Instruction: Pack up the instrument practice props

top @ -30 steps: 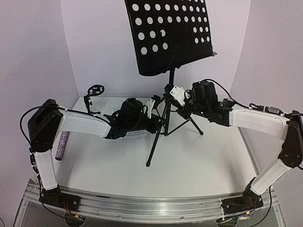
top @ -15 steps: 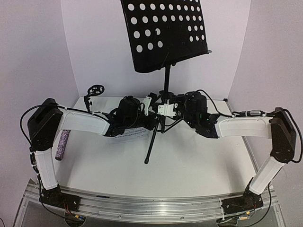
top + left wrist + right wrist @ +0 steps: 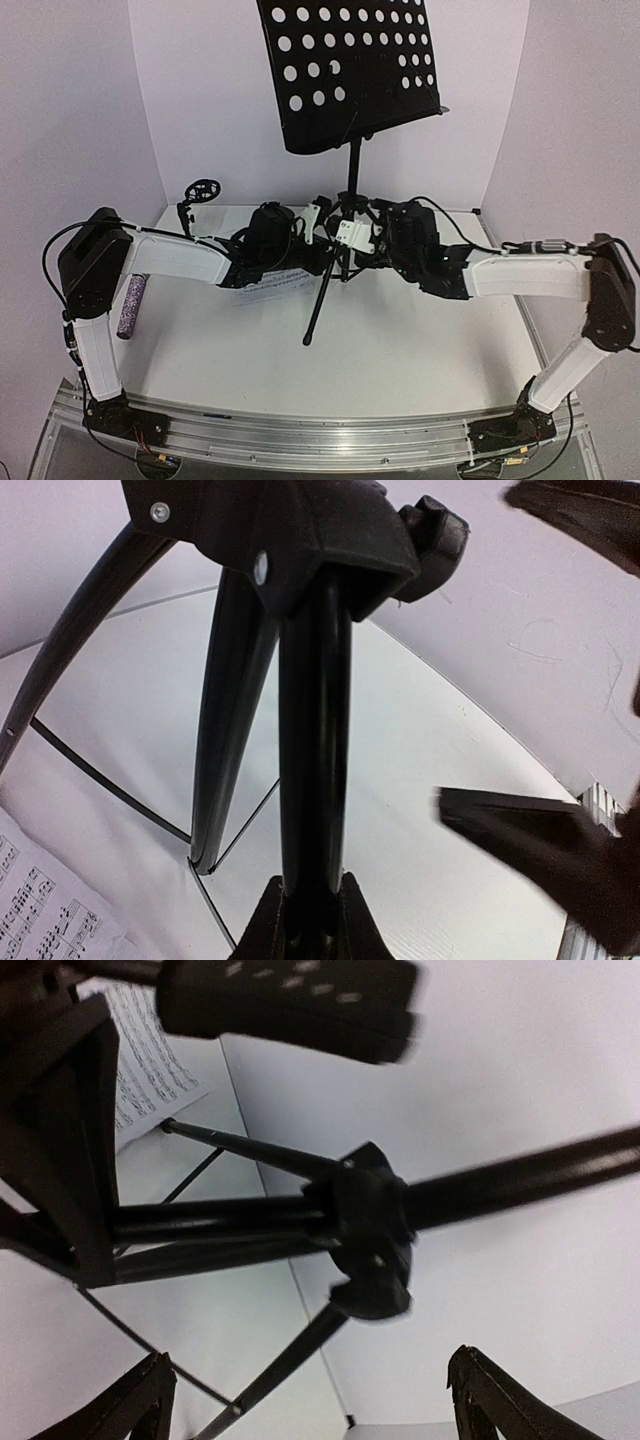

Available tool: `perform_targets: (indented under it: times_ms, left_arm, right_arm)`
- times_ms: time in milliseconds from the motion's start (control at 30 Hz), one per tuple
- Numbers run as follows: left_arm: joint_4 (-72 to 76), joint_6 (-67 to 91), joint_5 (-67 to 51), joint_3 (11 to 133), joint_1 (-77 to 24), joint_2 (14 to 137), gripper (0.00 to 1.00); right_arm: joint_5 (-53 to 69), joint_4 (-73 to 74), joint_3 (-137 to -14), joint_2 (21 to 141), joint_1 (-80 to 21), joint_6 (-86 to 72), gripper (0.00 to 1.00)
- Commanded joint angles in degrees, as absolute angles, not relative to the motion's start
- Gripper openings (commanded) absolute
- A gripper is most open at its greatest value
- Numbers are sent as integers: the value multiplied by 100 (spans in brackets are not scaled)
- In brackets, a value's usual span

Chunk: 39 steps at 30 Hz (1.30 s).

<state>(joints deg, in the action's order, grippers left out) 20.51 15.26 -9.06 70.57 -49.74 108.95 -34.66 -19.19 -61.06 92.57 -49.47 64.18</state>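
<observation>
The tall black music stand (image 3: 350, 70) stands tilted at mid-table, its legs spread and one leg tip (image 3: 307, 340) reaching forward. My left gripper (image 3: 322, 224) is shut on its front leg, which runs up between the jaws of the left gripper (image 3: 312, 920). My right gripper (image 3: 352, 238) sits just right of the pole, open, with the leg hub (image 3: 370, 1220) above its spread fingertips (image 3: 478, 1385) and nothing between them. White sheet music (image 3: 270, 284) lies under the left arm. The purple microphone (image 3: 131, 305) lies at the left edge. The small mic stand (image 3: 200, 195) stands at the back left.
White walls close in the table at the back and on both sides. The stand's perforated desk (image 3: 290, 1000) hangs over both wrists. A thin brace wire (image 3: 110, 785) runs between the legs near the sheet music (image 3: 40, 910).
The stand's legs have stayed spread and the stand has shifted left. My right gripper stayed by the pole, then opened and let go. The left gripper stays shut on the front leg.
</observation>
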Motion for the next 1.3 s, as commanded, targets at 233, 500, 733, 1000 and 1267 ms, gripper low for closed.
perform_targets:
  times_ms: [233,500,733,1000,1267]
  left_arm:
    - [1779,1451,-1248,7238,-5098,11072,0]
    - [1766,1402,-1268,7277,-5098,11095,0]
    - [1792,1389,-1282,7278,-5102,11092,0]
    - [1810,1397,-1283,7310,-5098,11130,0]
    - [1802,1380,-1257,7313,-5098,11113,0]
  right_arm:
    - [-805,328,-5880,7460,-4614,-1153,94]
    - [535,-1305,-5544,7697,-3358,-5509,92]
    - [762,-2263,-5832,8361,-3299,-7137,80]
    - [827,-2937,-6018,8958,-3298,-7924,68]
    - [964,-3542,-6071,9455,-3307,-8376,52]
